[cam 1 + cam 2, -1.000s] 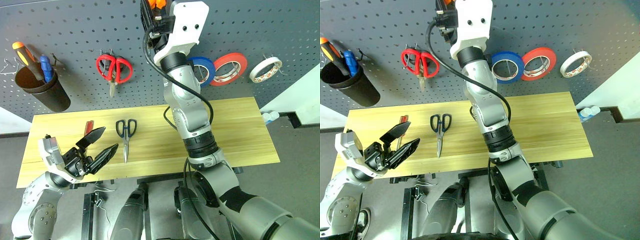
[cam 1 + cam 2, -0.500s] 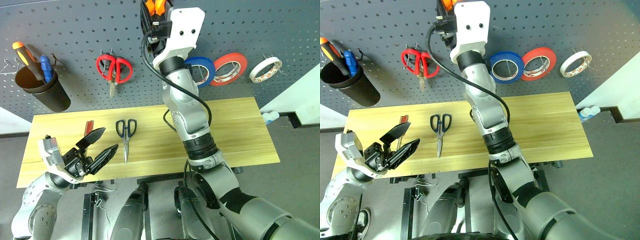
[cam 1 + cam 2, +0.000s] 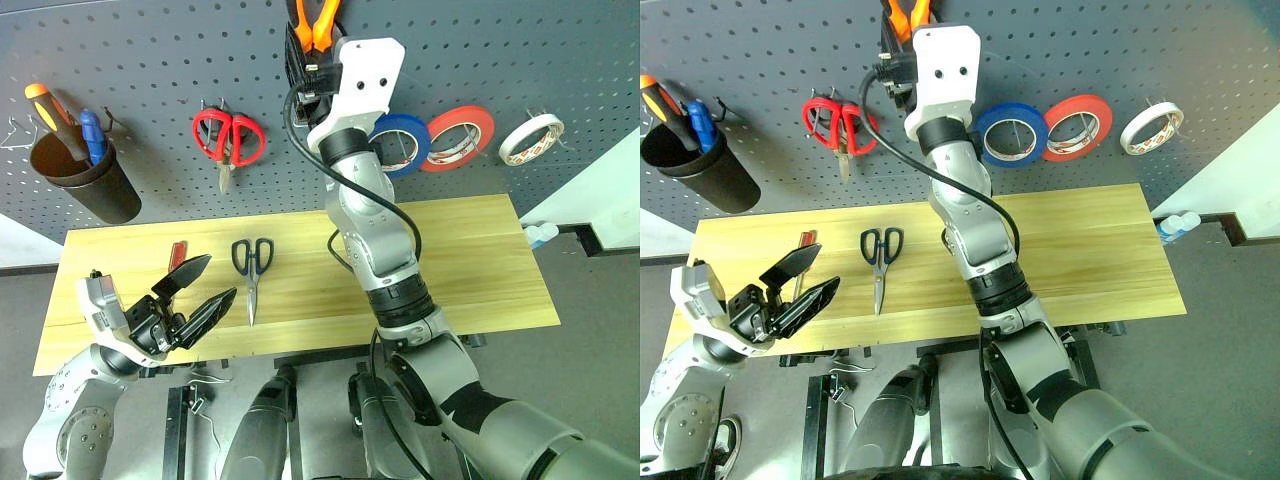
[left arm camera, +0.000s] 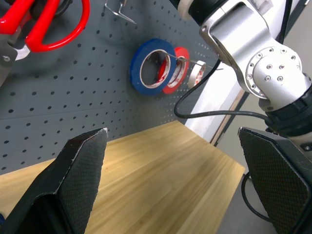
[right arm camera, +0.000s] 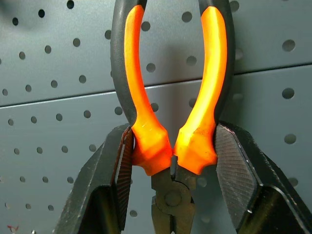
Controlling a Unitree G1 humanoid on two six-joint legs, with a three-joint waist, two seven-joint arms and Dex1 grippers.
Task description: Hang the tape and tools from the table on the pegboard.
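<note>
My right gripper (image 5: 173, 146) is raised against the dark grey pegboard (image 3: 150, 60) and is shut on the pliers (image 3: 316, 17). Its pads press on the orange-and-black handles, which point up, with the steel head between the fingers. The dark-handled scissors (image 3: 251, 268) lie on the wooden table (image 3: 480, 260), left of centre. The red-handled screwdriver (image 3: 177, 253) lies further left, partly behind my left gripper (image 3: 216, 279). That gripper hovers open at the table's front left corner with nothing in it. The whitish tape (image 3: 531, 138) hangs on the pegboard at the far right.
Red-handled scissors (image 3: 228, 137) hang on the pegboard left of the pliers. A blue roll (image 3: 405, 140) and a red roll (image 3: 458, 137) hang to the right. A brown cup (image 3: 85, 175) holding orange and blue screwdrivers hangs far left. A small bottle (image 3: 540, 235) lies beyond the table's right end.
My right gripper has come down a little along the pegboard with the pliers, so more of their handles shows. The left gripper has not moved.
</note>
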